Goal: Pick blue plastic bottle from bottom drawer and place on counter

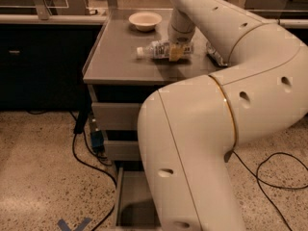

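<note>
The blue plastic bottle [156,48] lies on its side on the counter [113,61], about midway between the left and right edges, white cap toward the left edge. The gripper [174,51] sits down over the labelled end of the bottle; I cannot tell whether it is clamping the bottle or merely set around it. Near the far edge of the counter stands a white bowl [145,20], apart from the bottle. Toward the right edge lies a crushed silver can [215,55], partly hidden behind the arm [216,109], which fills the right half of my view. Below the counter I note two grey drawer fronts [115,115], both closed. The bottom drawer [136,201] is pulled out at floor level, its right side covered by the arm. Black cables [89,161] trail across the speckled floor to the left of the cabinet.
</note>
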